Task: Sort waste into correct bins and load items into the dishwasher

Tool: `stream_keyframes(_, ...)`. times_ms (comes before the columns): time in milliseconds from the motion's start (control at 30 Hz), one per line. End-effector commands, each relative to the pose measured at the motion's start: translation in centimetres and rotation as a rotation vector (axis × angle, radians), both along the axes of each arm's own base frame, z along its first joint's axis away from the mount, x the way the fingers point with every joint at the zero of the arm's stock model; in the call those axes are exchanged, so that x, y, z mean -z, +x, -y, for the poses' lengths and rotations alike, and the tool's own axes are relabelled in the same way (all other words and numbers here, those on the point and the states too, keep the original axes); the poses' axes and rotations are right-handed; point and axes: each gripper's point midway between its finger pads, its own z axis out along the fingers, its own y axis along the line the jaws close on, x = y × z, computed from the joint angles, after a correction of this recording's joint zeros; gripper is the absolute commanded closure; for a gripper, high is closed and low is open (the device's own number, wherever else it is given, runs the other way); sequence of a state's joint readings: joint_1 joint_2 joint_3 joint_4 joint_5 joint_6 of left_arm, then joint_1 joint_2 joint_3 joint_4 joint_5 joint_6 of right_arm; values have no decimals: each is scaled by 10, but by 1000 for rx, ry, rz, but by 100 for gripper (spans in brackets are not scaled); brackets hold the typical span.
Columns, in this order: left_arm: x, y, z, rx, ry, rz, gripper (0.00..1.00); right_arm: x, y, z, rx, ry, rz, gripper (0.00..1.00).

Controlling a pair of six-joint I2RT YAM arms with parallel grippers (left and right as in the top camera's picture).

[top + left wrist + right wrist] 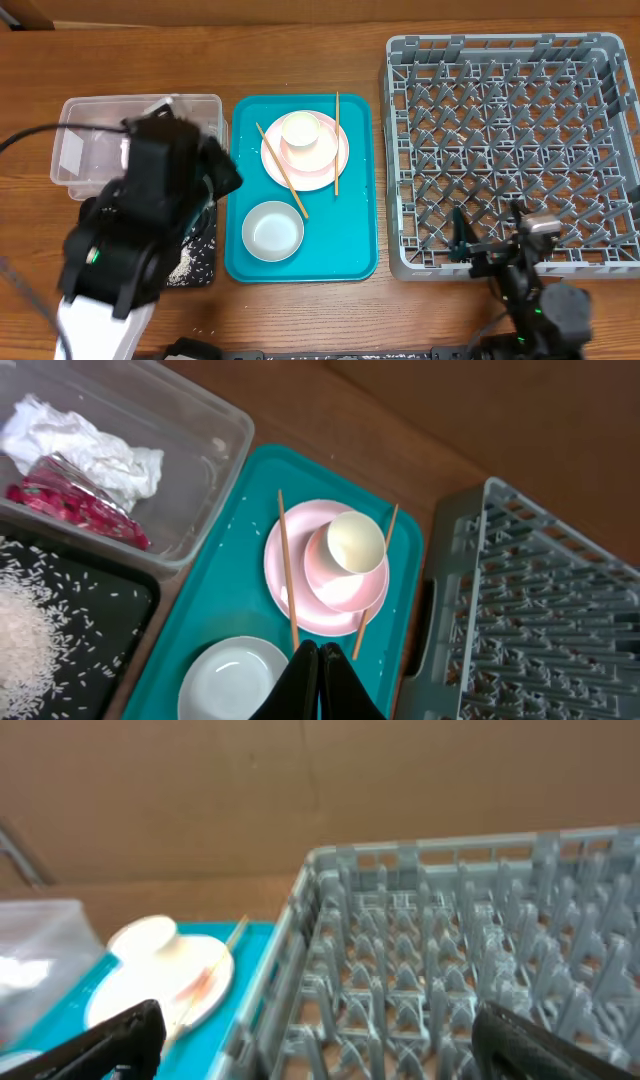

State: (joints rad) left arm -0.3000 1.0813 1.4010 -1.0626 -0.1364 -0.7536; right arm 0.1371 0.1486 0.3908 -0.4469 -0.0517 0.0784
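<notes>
Edges: square grey plastic dish rack at right, just beside teal serving tray on brown wooden tabletop.
Left claw: pressed closed, empty, beside round white bowl.
Right claw: spread wide, empty, at the rack's lower rim.
Waste: crumpled white napkin and red wrapper in clear plastic tub, upper left.

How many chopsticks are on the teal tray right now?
2. One chopstick lies slanted across the left of the pink plate; the other lies over its right side. Both are on the teal tray. The left arm could hide others.
</notes>
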Motion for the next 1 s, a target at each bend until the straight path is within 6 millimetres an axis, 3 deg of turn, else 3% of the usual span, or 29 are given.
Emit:
stream_keyframes(0, -2, -2, -13, -54, 30, 9, 89, -57, -5, -12, -70, 15, -34, 0)
stream_keyframes(67, -3, -3, -16, -66, 39, 14, 76, -72, -4, -20, -117, 16, -133, 0)
stream_keyframes(100, -3, -3, -17, -71, 44, 13, 65, -78, -3, -24, -138, 17, -195, 0)
stream_keyframes(167, -3, -3, -18, -75, 48, 13, 55, -86, 0, -29, -159, 16, -318, 0)
stream_keyframes(300, -1, -2, -18, -71, 55, 8, 13, -99, 11, -46, -245, 44, -478, 0)
stream_keyframes(367, 2, -2, -17, -69, 60, -5, 0, -101, 20, -56, -291, 65, -535, 0)
stream_keyframes(500, 11, -4, -20, -73, 83, -47, 0, -97, 32, -83, -441, 138, -592, 0)
stream_keyframes(600, 14, -7, -35, -149, 122, -63, 0, -87, 46, -93, -450, 224, -668, 51)
stream_keyframes(633, 13, -7, -38, -171, 103, -60, 0, -79, 53, -96, -428, 272, -723, 58)
stream_keyframes(833, -10, -8, -72, -304, 18, 26, 0, -31, 81, -120, -340, 220, -860, 65)
stream_keyframes(967, -13, -7, -105, -434, 61, 45, 0, -2, 93, -160, -343, 108, -877, 65)
